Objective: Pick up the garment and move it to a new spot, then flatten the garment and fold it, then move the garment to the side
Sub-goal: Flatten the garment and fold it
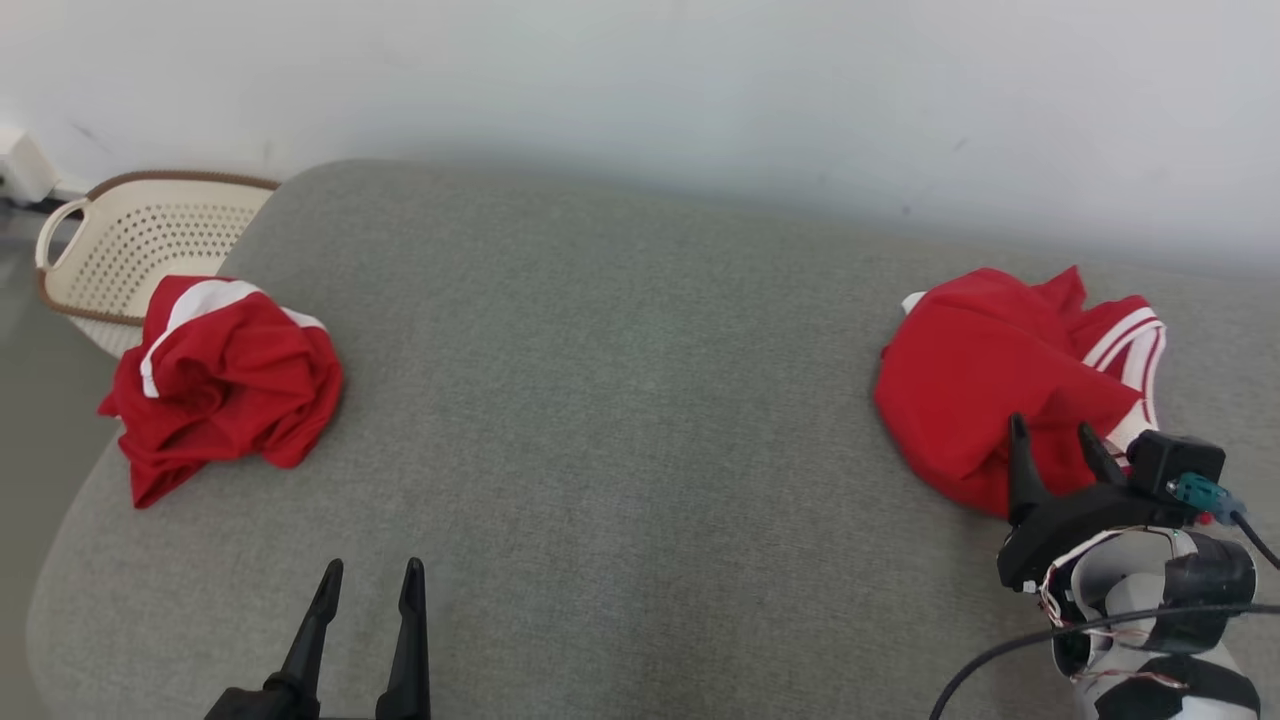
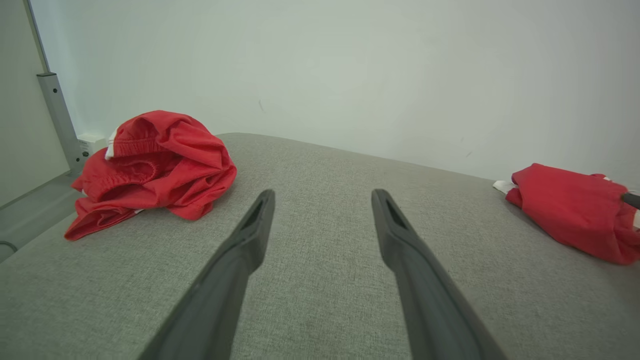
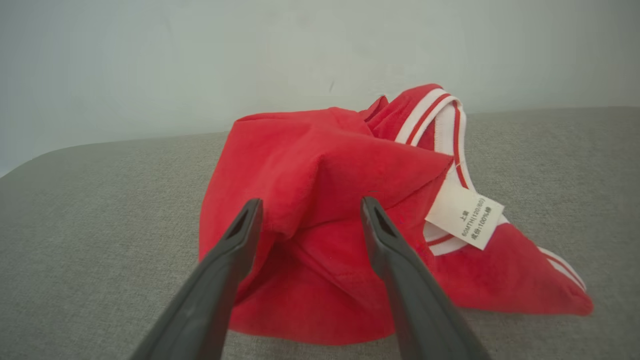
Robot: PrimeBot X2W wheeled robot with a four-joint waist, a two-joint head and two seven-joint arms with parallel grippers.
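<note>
Bright, diffuse, even light with faint soft shadows; focus sharp, wrist views bowed at their edges

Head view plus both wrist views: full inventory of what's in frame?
left garment: 1, red with white trim, crumpled at the surface's left edge
right garment: 1, red with white-striped trim, crumpled at the surface's right side
care label: 1, white, on the right garment
basket: 1, cream with brown rim, behind the left garment, off the surface
padded surface: 1, grey fabric, centre
wall: 1, white, behind
post: 1, grey metal, far left by the wall
left gripper: 1, dark, open, over bare surface
right gripper: 1, dark, open, at the right garment's near edge
</note>
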